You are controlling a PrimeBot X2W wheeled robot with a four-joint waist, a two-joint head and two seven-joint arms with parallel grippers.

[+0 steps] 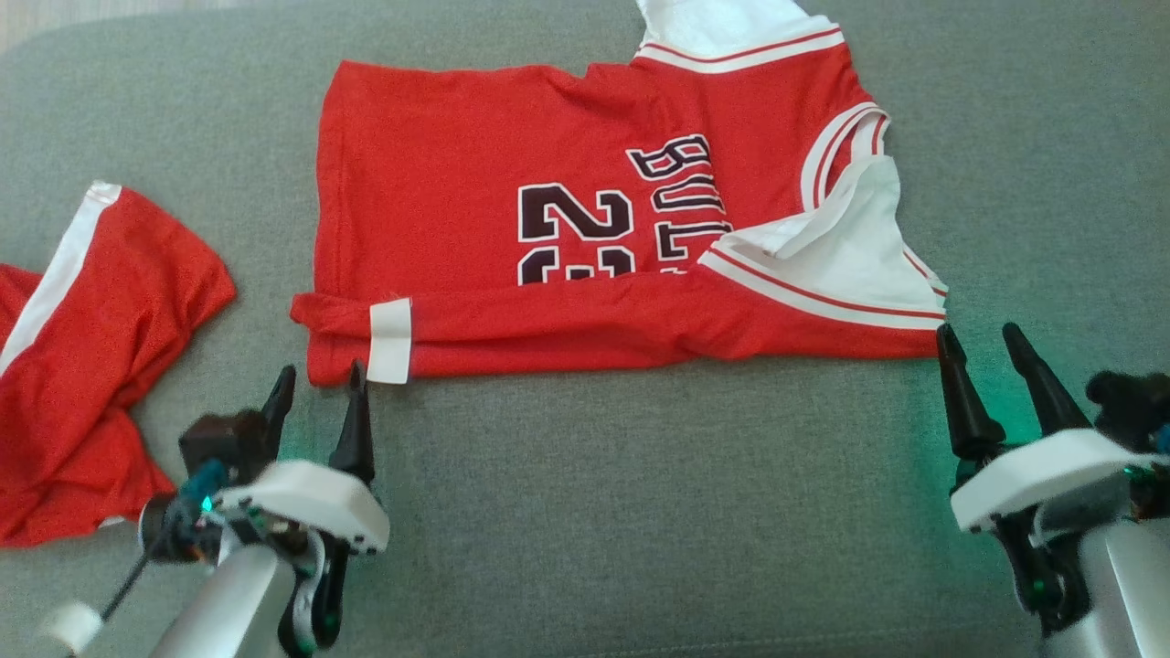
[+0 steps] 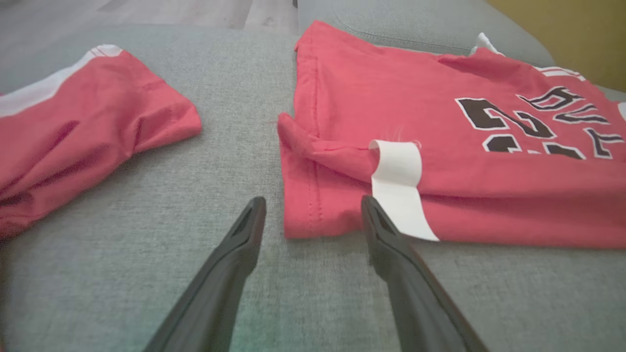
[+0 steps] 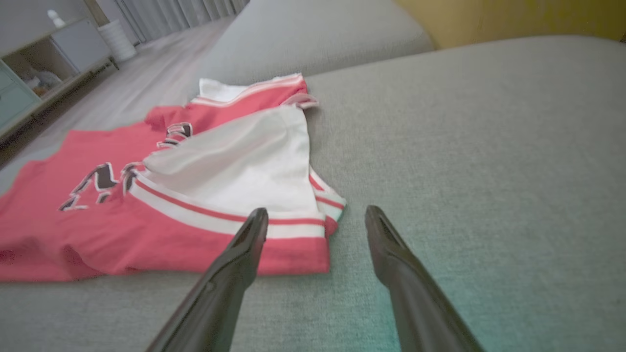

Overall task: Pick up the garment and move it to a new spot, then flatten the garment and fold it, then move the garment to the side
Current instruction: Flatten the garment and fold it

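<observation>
head view: your jersey (image 1: pixel 457 183) looks folded once, left gripper (image 1: pixel 323 370) and right gripper (image 1: pixel 979 331) spread empty beside it; further folds and the sideways move remain.

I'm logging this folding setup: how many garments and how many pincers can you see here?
Garments: 2 (red jersey, red garment with a white stripe)
Pincers: 2 (left pincer, right pincer, both open)
Total: 4
</observation>
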